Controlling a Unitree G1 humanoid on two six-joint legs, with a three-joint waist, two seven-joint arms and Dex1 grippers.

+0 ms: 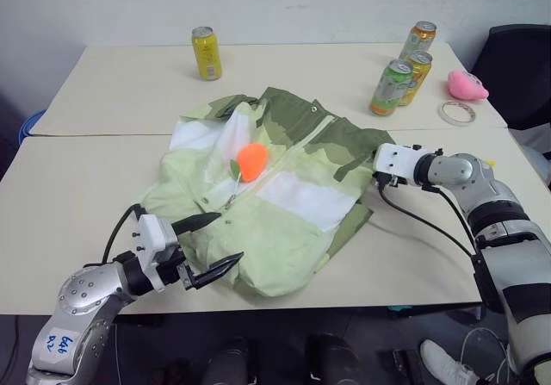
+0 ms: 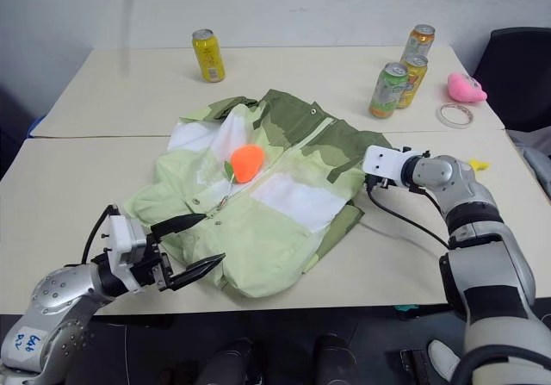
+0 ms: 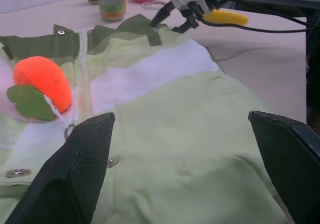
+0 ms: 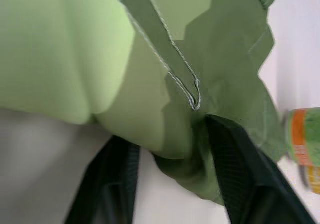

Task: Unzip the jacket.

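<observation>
The jacket (image 1: 284, 197) lies spread flat on the table in pale lime, white and olive bands. Its front zipper (image 3: 81, 78) runs down the middle. An orange plush pull (image 1: 252, 161) with a green leaf rests on the zipper line. My left gripper (image 1: 231, 237) hovers open at the jacket's near hem, with nothing between its black fingers (image 3: 82, 161). My right gripper (image 1: 376, 179) is at the jacket's olive right edge. In the right wrist view a bunched fold of olive fabric (image 4: 185, 144) lies between its parted fingers (image 4: 235, 164).
A yellow can (image 1: 206, 53) stands at the back left. A green can (image 1: 390, 88) and two orange cans (image 1: 419, 45) stand at the back right, beside a pink plush toy (image 1: 467, 84) and a tape roll (image 1: 456, 112). A black chair (image 1: 521, 66) is far right.
</observation>
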